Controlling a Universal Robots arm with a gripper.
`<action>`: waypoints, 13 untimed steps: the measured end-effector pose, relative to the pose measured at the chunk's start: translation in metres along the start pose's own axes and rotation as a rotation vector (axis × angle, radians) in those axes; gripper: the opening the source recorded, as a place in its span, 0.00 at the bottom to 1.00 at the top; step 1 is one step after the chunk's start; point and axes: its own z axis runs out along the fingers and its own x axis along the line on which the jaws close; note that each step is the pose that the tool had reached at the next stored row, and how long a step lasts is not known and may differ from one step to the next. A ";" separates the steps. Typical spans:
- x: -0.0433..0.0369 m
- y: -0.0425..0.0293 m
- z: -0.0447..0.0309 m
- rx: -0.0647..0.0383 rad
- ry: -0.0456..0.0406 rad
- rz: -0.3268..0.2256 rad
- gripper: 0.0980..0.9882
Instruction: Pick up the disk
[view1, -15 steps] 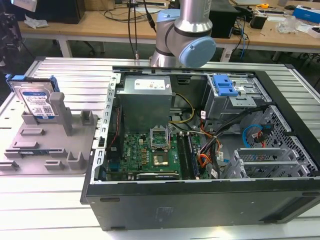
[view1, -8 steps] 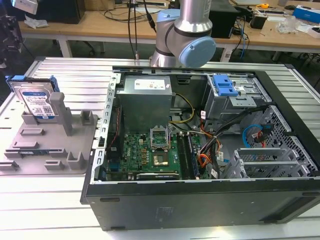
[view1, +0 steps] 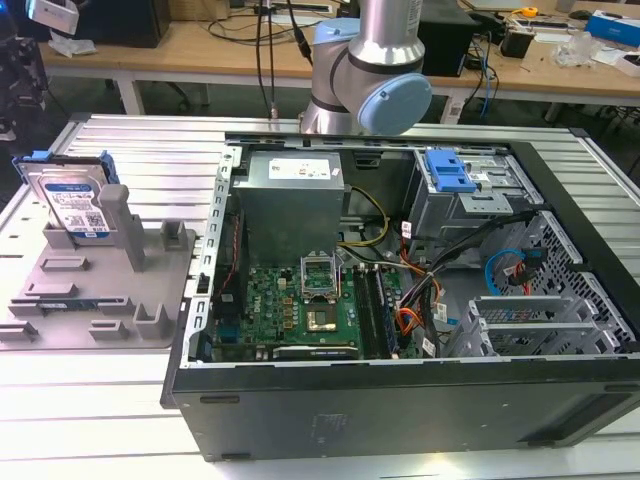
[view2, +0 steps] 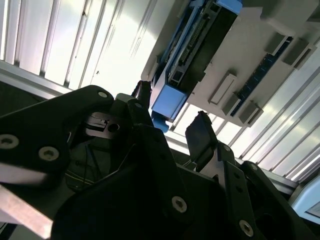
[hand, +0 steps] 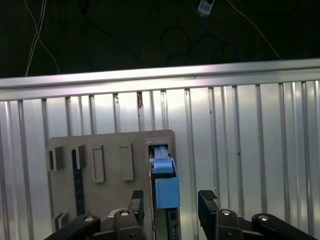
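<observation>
A ribbed metal counter (view1: 100, 400) is seen in the exterior view, and most of it is taken up by an open black case (view1: 400, 410) from the centre round to four o'clock. Behind the case, at twelve o'clock, a joint of the arm (view1: 375, 60) is seen. A grey fixture (view1: 70, 285) is laid flat on the counter at nine o'clock, just beside the case.

Inside the case, a grey power supply (view1: 292, 200) is set at the far wall. A green board (view1: 290, 300) lies on the floor of the case nearer the camera. Orange cables (view1: 410, 320) are bunched to the board's three o'clock, and a blue latch (view1: 447, 170) is mounted at one o'clock. None of these contents appear in the wrist views.

The disk (view1: 72, 200) is held upright in the fixture's far corner, at ten o'clock in the exterior view, with its label turned to the camera.

In the first wrist view the counter (hand: 250, 150), the fixture (hand: 112, 190) and the disk (hand: 165, 192) are seen from above. The disk is edge-on there, its blue rail uppermost. A dark floor (hand: 125, 35) strewn with cables lies past the counter's edge.

The hand (hand: 171, 199) is seen with its fingers (hand: 207, 200) spread apart and nothing clamped. The disk's rail is framed in the gap between them.

In the second wrist view the hand (view2: 172, 104) is likewise parted. The disk's (view2: 195, 45) dark connector edge stands out from the fixture (view2: 250, 45). Whether a finger (view2: 202, 135) touches the disk cannot be told.
</observation>
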 end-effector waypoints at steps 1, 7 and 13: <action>0.0000 0.0000 0.0005 0.000 0.0006 0.000 0.52; 0.0012 -0.0001 0.0043 0.000 0.0039 0.000 0.52; 0.0023 -0.0008 0.0076 0.000 0.0064 0.000 0.52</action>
